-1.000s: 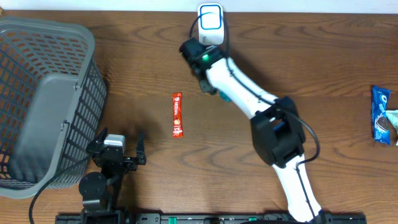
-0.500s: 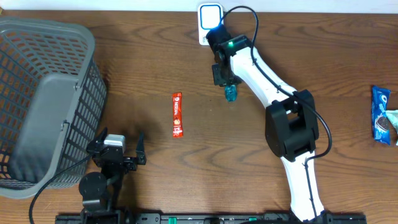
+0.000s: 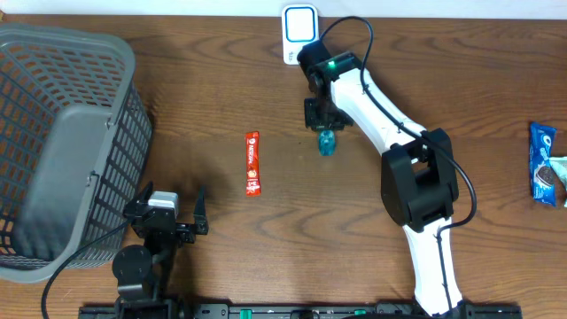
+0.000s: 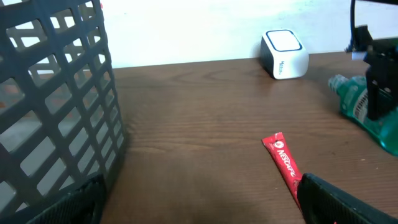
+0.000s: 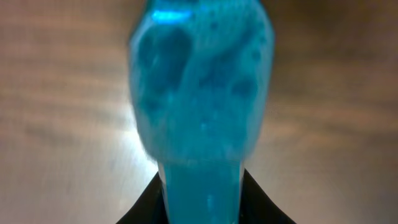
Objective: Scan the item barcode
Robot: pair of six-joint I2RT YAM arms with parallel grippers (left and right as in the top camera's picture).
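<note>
Teal bottle (image 3: 328, 142): pinched by right gripper (image 3: 323, 122), carried back from white scanner (image 3: 299, 25), lower over worktop (image 3: 478, 80); scan pass probably done. Left gripper (image 3: 171, 211): spread, idle.

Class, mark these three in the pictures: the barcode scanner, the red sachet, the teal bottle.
barcode scanner (image 3: 299, 25), overhead view, middle of its white top face.
red sachet (image 3: 252, 163), overhead view, middle of the packet.
teal bottle (image 5: 202, 93), right wrist view, centre of its body.
</note>
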